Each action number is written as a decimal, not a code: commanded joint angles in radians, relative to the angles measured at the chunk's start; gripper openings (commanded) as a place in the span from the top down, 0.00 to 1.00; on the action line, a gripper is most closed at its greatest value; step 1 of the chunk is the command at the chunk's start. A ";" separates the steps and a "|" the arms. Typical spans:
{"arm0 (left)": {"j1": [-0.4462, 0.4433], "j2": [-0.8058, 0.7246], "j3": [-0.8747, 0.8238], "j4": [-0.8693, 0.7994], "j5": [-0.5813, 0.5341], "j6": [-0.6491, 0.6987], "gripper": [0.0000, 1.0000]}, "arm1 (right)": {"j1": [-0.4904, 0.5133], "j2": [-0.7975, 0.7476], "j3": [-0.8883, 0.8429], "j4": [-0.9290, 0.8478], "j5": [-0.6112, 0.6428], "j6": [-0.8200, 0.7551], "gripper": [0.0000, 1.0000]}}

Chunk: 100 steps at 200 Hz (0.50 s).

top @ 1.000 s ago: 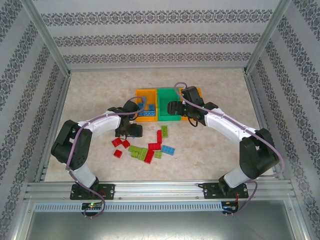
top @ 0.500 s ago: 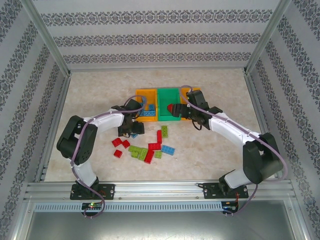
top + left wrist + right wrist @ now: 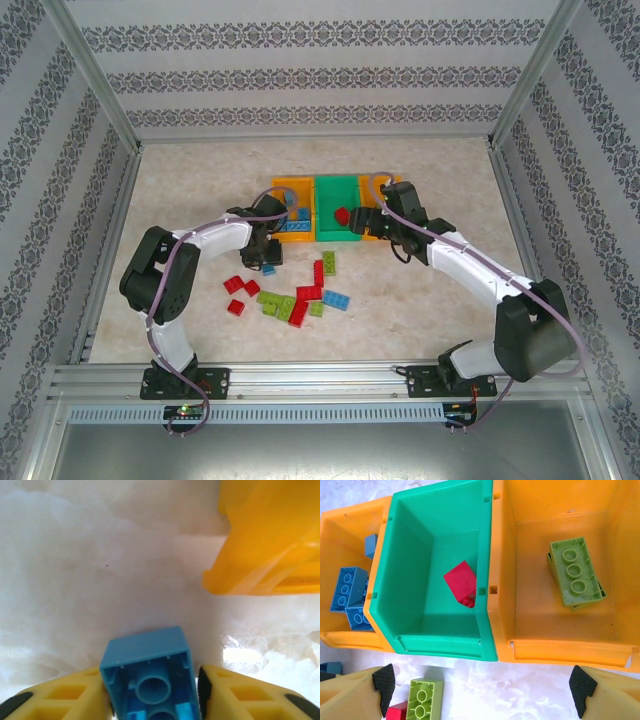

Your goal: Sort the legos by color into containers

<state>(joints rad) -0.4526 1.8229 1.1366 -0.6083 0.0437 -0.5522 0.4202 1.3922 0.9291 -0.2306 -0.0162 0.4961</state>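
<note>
We see left gripper [image 3: 152, 696] closing on a blue brick [image 3: 146, 662], its near end cut off; right gripper [image 3: 483, 687] spread wide.

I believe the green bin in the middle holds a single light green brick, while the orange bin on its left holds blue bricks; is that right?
Not quite: the brick in the green bin is red, not light green, as the right wrist view shows. The orange bin on its left does hold blue bricks.
</note>
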 commanded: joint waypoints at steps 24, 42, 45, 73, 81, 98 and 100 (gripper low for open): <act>-0.013 -0.010 -0.019 -0.050 -0.039 0.053 0.67 | -0.030 -0.063 -0.046 -0.023 0.019 -0.020 0.07; -0.013 -0.034 -0.039 -0.040 -0.044 0.055 0.71 | -0.040 -0.087 -0.072 -0.027 0.027 -0.025 0.07; -0.012 -0.039 -0.041 -0.040 -0.044 0.055 0.72 | -0.040 -0.091 -0.076 -0.028 0.027 -0.027 0.07; -0.014 -0.103 -0.048 -0.064 -0.068 0.065 0.78 | -0.035 -0.130 -0.130 -0.035 0.000 -0.053 0.08; -0.013 -0.129 -0.045 -0.073 -0.076 0.067 0.80 | -0.026 -0.140 -0.152 -0.033 -0.009 -0.052 0.08; -0.013 -0.187 -0.029 -0.097 -0.092 0.070 0.81 | 0.012 -0.155 -0.189 -0.036 -0.005 -0.055 0.09; -0.012 -0.194 -0.025 -0.100 -0.093 0.072 0.81 | 0.018 -0.157 -0.193 -0.037 -0.002 -0.058 0.09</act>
<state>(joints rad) -0.4564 1.7321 1.0939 -0.6449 -0.0010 -0.5083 0.3962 1.2655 0.7868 -0.2466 -0.0162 0.4648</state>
